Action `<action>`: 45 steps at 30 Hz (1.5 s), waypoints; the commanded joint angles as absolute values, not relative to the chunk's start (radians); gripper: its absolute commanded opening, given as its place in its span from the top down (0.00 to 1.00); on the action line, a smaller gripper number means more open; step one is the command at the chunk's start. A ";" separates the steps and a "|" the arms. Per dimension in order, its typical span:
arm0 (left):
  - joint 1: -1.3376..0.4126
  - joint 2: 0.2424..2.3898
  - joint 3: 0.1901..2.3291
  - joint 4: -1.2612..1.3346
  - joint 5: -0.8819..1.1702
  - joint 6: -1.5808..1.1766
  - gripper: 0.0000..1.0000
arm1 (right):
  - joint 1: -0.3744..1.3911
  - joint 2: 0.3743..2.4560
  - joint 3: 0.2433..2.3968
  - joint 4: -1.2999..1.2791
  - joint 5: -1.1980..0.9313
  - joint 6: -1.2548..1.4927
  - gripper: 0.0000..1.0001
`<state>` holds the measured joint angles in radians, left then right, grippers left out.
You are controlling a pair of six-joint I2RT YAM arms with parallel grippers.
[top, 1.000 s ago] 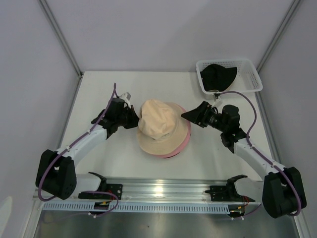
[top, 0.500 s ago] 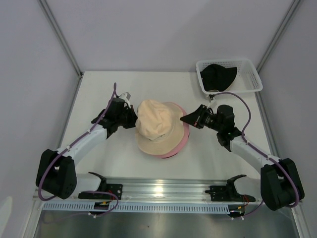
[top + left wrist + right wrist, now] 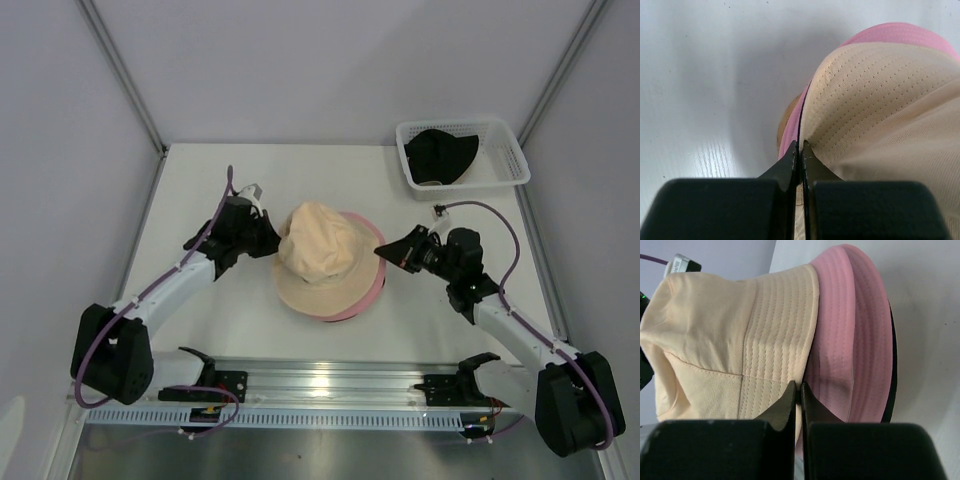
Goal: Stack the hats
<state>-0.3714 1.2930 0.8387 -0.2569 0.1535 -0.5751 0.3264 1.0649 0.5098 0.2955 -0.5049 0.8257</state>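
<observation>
Centre: left gripper (image 3: 270,240) clamped on left brim of soft beige fabric bucket hat (image 3: 320,255) | right gripper (image 3: 384,252) pinched on its right brim, hat spanning between them atop pink fabric bucket hat (image 3: 372,288) | upper right: black fabric bucket hat (image 3: 440,152) in white mesh basket (image 3: 512,152), nearer the right gripper.

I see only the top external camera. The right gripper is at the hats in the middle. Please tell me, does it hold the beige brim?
Observer: In the right wrist view the right gripper is shut on the brim edge of the beige fabric bucket hat, not on the pink fabric bucket hat below.
Operator: And the left one?
Observer: The left gripper is shut on the beige brim's opposite edge.
Operator: Is anything under the pink hat?
Observer: A black fabric brim shows beneath it.
</observation>
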 commanded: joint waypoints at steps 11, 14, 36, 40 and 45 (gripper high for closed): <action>-0.365 1.083 0.807 -0.397 -0.023 -0.589 0.99 | 0.305 1.069 0.301 0.192 -0.295 0.700 1.00; -0.367 1.136 0.792 -0.416 -0.032 -0.598 0.99 | 0.305 1.114 0.313 0.137 -0.246 0.669 1.00; -0.377 0.954 0.709 -0.418 0.094 -0.549 0.53 | 0.336 1.028 0.634 -0.208 -0.287 0.551 0.77; -0.377 0.856 0.779 -0.509 0.095 -0.538 0.29 | 0.318 0.982 0.770 -0.362 -0.272 0.522 0.32; -0.379 0.761 0.844 -0.633 0.094 -0.538 0.24 | 0.278 0.971 0.877 -0.469 -0.213 0.528 0.13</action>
